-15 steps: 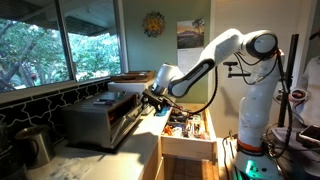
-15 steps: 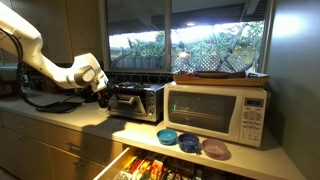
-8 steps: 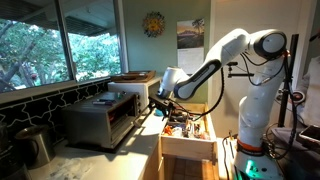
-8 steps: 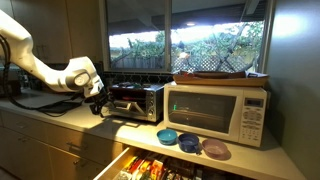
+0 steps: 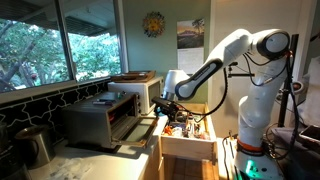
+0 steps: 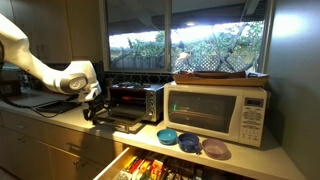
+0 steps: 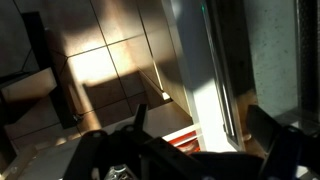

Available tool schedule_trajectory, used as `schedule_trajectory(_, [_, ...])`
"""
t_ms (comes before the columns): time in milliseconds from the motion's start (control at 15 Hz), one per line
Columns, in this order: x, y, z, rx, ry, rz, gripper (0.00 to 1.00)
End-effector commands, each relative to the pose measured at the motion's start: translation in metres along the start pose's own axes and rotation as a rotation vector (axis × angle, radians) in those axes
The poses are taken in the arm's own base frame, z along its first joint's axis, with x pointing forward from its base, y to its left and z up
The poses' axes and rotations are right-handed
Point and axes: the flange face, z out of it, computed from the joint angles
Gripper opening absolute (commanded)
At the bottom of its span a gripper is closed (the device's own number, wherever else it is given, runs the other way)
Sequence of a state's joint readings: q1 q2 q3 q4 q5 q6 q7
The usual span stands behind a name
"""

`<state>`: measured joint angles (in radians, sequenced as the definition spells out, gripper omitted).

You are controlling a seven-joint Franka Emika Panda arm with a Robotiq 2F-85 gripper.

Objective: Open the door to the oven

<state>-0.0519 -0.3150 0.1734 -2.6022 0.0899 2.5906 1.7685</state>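
Observation:
The silver-grey toaster oven point(image 5: 95, 118) stands on the counter; it also shows in an exterior view point(image 6: 140, 98). Its dark glass door point(image 5: 138, 133) hangs swung down, close to flat, in front of the open cavity, as in the other exterior view point(image 6: 122, 121). My gripper point(image 5: 163, 108) is at the door's outer edge with the handle, also seen from the side point(image 6: 91, 107). In the wrist view the gripper point(image 7: 200, 115) has its fingers spread wide, with the bright door edge point(image 7: 212, 70) between them; I cannot tell if they touch it.
A white microwave point(image 6: 218, 112) with a wooden board on top stands beside the oven, with three small bowls point(image 6: 189, 143) before it. A drawer full of items point(image 5: 186, 132) is pulled out below the counter edge. A metal pot point(image 5: 35, 146) stands near the window.
The door has swung from partly open down to almost flat. My gripper has moved down and away from the oven along with the door's handle edge.

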Motion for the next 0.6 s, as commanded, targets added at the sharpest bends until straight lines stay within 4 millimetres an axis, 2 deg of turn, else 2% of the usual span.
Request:
schedule_trajectory(0, [-0.001,0.007,-0.048,-0.001,-0.068,0.007,1.0])
schedule_trajectory(200, [-0.002,0.016,-0.099,-0.027,-0.119,-0.144,1.0])
schedule_trajectory(400, [-0.006,0.017,-0.144,0.047,-0.181,-0.299,1.0])
schedule_trajectory(467, [-0.006,0.009,-0.124,0.02,-0.123,-0.227,1.0])
schedule_trajectory(533, [-0.006,0.009,-0.133,0.04,-0.13,-0.237,1.0])
